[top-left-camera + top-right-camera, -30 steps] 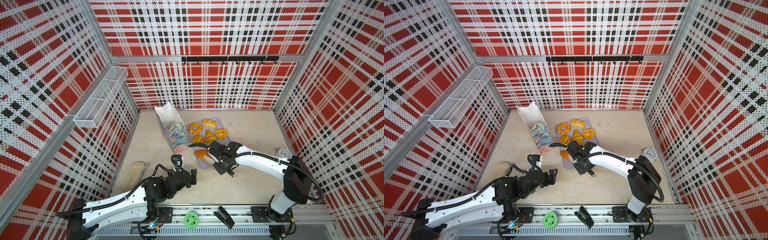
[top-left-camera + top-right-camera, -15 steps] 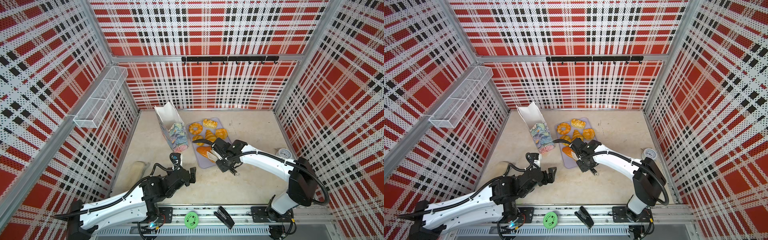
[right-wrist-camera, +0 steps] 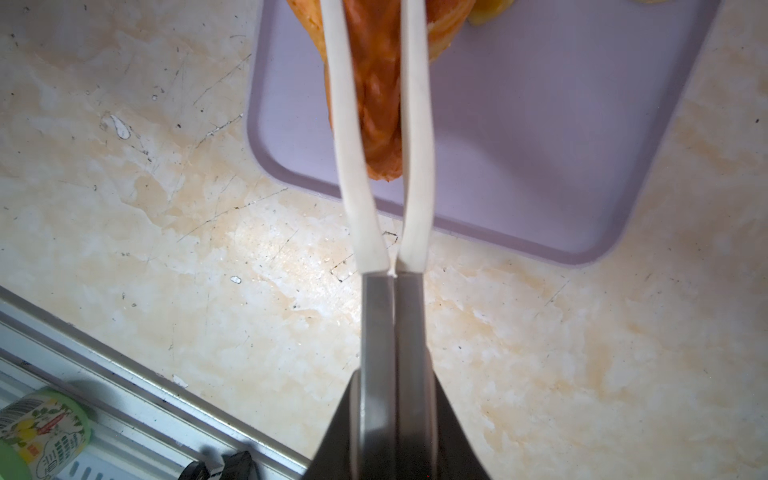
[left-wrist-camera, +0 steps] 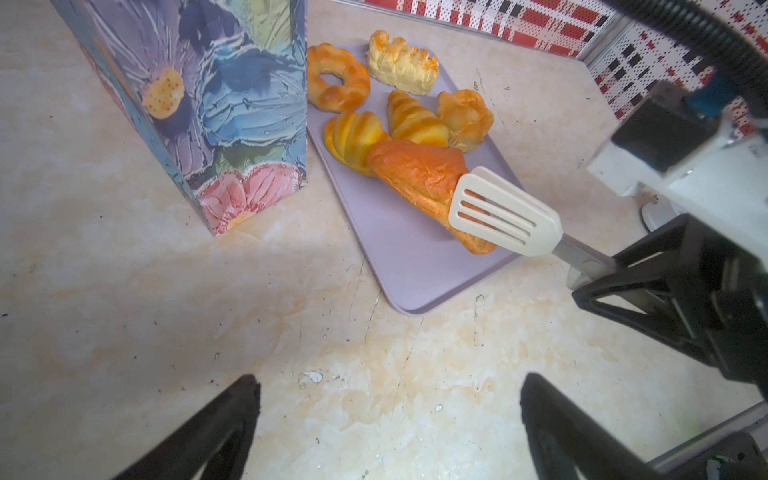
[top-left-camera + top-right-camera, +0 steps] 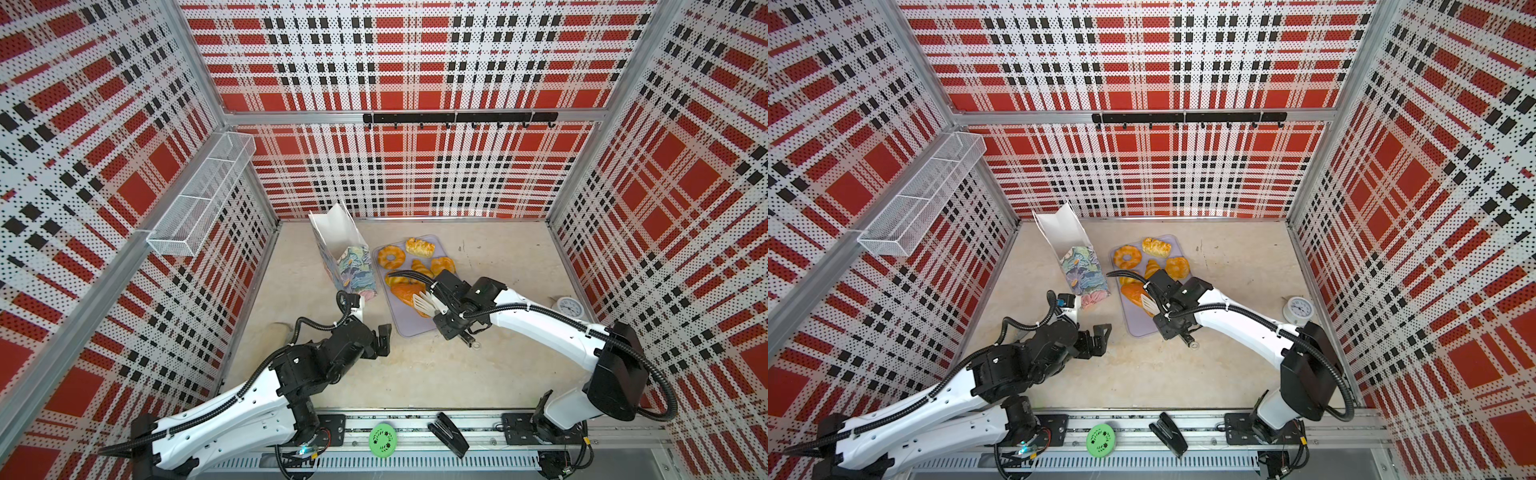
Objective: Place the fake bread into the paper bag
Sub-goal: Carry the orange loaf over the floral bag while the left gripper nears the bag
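Slip risk: right end effector clamps tongs on triangle bread near one end, may pivot out; left end effector wide, empty.

The tongs have squeezed tighter on the orange-brown triangle, shifting it.

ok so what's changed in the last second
The right gripper carried the tongs a little toward the back wall and squeezed them onto the orange-brown pastry, which shifted with them. The left gripper edged back too, jaws open. The paper bag, tray and other pastries stayed put.
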Robot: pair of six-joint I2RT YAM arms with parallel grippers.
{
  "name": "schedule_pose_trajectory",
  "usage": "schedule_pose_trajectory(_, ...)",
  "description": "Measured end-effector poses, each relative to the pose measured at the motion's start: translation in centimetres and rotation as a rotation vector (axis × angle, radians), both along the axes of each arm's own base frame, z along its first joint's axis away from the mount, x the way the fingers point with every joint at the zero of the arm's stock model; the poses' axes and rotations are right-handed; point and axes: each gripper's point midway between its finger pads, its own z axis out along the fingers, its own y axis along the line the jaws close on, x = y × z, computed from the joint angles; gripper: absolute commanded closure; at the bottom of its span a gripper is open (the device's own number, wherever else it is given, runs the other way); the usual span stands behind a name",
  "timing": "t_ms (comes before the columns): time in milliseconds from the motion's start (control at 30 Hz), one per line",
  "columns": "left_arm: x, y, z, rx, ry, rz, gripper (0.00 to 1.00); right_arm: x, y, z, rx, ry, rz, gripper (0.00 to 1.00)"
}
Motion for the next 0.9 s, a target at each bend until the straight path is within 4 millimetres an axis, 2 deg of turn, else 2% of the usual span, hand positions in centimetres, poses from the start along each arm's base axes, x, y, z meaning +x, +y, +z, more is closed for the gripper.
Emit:
schedule_pose_trajectory(200,0.8,-0.4,2.0,0.003,-0.015,-0.038,0.01,0.7,0.0,1.4,0.035,-0.024,-0.017,0.81)
schedule_pose_trajectory(500,1.7,-0.5,3.8,0.03,-0.024,-0.083,0.0,2.2,0.7,4.7,0.109,-0.08,-0.024,0.81)
schedule_pose_trajectory(900,3.1,1.3,7.7,0.021,-0.07,-0.075,0.01,3.6,2.0,8.8,0.197,-0.141,-0.014,0.8)
